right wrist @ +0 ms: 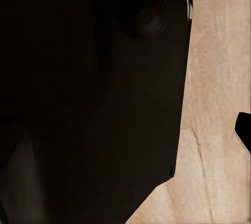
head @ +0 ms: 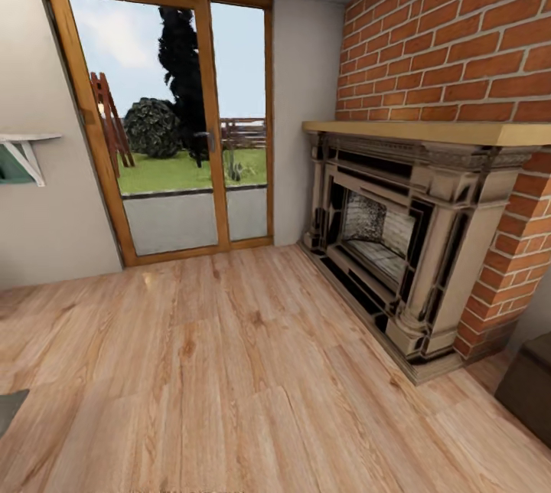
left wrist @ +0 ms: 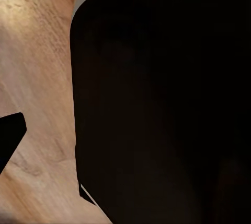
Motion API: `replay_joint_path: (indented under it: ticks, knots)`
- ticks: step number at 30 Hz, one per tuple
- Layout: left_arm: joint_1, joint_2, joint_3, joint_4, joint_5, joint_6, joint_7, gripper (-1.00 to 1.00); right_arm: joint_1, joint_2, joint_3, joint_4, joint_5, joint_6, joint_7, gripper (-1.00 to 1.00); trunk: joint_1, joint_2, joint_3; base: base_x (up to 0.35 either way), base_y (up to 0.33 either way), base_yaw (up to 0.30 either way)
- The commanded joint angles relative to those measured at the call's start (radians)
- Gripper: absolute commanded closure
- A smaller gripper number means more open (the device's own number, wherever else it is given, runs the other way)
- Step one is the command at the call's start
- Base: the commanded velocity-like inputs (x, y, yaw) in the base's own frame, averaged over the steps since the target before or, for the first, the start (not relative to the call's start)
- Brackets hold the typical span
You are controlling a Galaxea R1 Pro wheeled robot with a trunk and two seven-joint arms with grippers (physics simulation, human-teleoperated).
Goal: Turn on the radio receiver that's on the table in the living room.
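Near end first: wrist views mostly blocked by a dark body (left wrist: 157, 104) over plank floor (left wrist: 36, 51) — looked like the robot's own base, not certain. Small black tip (left wrist: 10, 135) at the edge of the left wrist view, another (right wrist: 243, 130) at the edge of the right wrist view; possibly gripper fingers, but jaw state of either arm impossible to tell.

Head view, working outward: bare floor (head: 229, 370), grey corner (head: 9, 405) at the lower left edge, dark block (head: 528, 390) at the lower right. Further: fireplace (head: 398, 248) in a brick wall (head: 459, 41), glass door (head: 172, 125) onto a garden, a shelf (head: 23, 152) on the left wall.

No radio visible — still a search/drive phase, by the look of it.

Risks, judged only:
- Facing a corner, so turning needed; tight swing could clip the dark block or fireplace base.
- Grey corner maybe the table — unconfirmed; wrong guess wastes travel.
- Arms tucked low, wrist cams useless for obstacle checks.
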Motion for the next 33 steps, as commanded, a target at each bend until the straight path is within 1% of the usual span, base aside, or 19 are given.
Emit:
replay_joint_path:
  ticks: [1,33]
  knots:
    - [0.000,0.000,0.000,0.000,0.000,0.000,0.000,-1.00,0.000,0.000,0.000,0.000,0.000,0.000,0.000,-1.00,0.000,0.000,0.000,0.000,0.000,0.272]
    - [0.000,0.000,0.001,0.000,0.000,0.000,0.000,-1.00,0.000,0.000,-0.002,0.000,0.000,0.000,0.000,-1.00,0.000,0.000,0.000,0.000,0.000,0.272]
